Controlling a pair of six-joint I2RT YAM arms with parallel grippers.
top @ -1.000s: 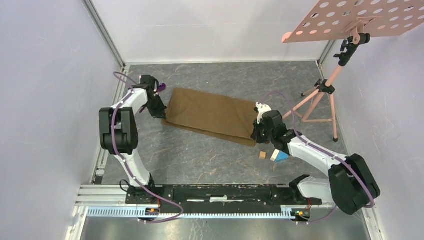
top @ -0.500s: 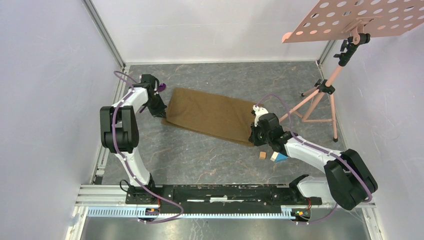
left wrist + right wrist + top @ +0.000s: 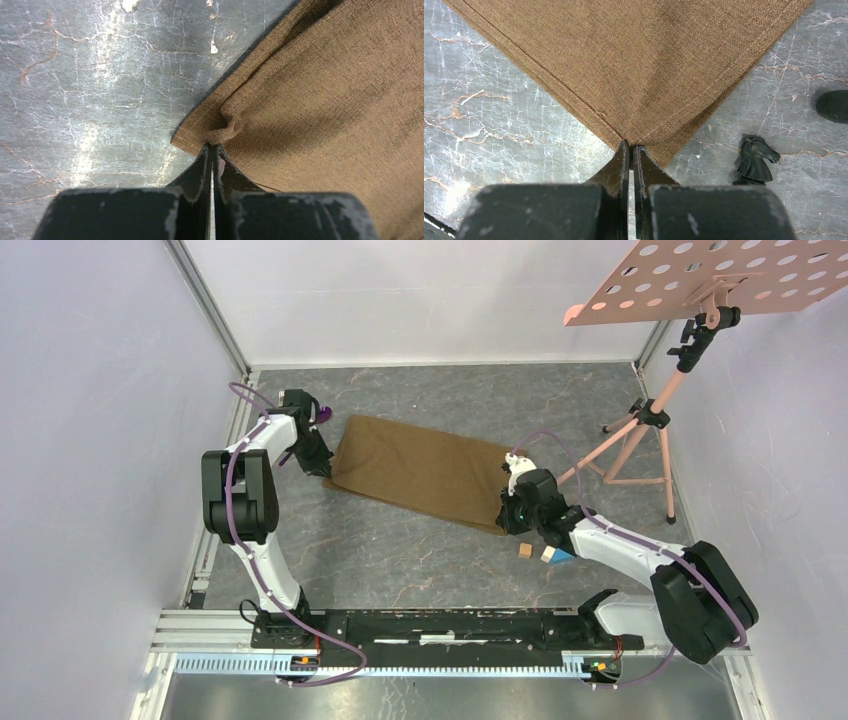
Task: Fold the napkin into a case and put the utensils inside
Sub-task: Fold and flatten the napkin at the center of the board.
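The brown napkin (image 3: 420, 470) lies doubled over as a long rectangle across the middle of the table. My left gripper (image 3: 325, 472) is shut on its near left corner, where the cloth (image 3: 320, 100) bunches into a small pucker at the fingertips (image 3: 211, 146). My right gripper (image 3: 505, 522) is shut on the near right corner, with the cloth (image 3: 634, 65) fanning out from the closed tips (image 3: 630, 144). A small purple shape (image 3: 322, 415) peeks out beside the left wrist; I cannot tell whether it is the spoon. The fork is out of view.
A small wooden block (image 3: 525, 550) and a cream and blue block (image 3: 556, 554) lie just near the right gripper. A black chess knight (image 3: 754, 159) stands right of the right fingers. A pink stand's tripod (image 3: 640, 440) fills the far right. Walls close in on three sides.
The right gripper has shifted a little toward the near edge with its corner. The lower cloth layer that stuck out along the near edge is now drawn in. The left gripper has barely moved.
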